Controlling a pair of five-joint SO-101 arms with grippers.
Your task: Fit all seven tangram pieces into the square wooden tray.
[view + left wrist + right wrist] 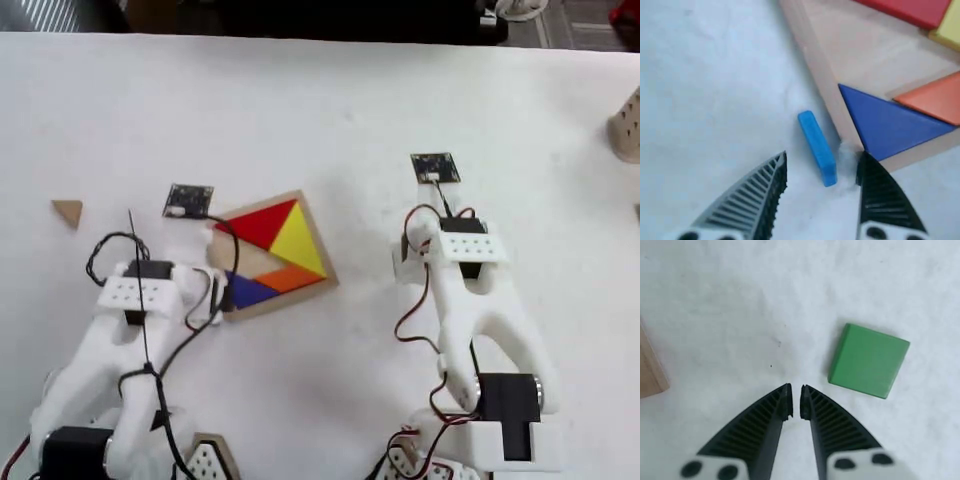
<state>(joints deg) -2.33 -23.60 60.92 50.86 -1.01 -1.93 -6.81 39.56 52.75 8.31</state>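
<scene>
The square wooden tray (300, 297) lies between the arms and holds a red triangle (258, 226), a yellow triangle (298, 240), an orange piece (295, 277) and a dark blue triangle (890, 125). Part of its floor (875, 50) is bare. A light blue piece (816, 147) stands on edge on the table just outside the tray rim (810, 55). My left gripper (822, 162) is open, its fingertips on either side of that piece's near end. A green square (868, 360) lies flat on the table. My right gripper (794, 392) is shut beside it, holding nothing.
A tan triangle (68, 211) lies alone far to the left. A tray corner (650, 372) shows in the right wrist view. A pegged wooden object (628, 125) stands at the right edge. White tabletop stretches toward the back.
</scene>
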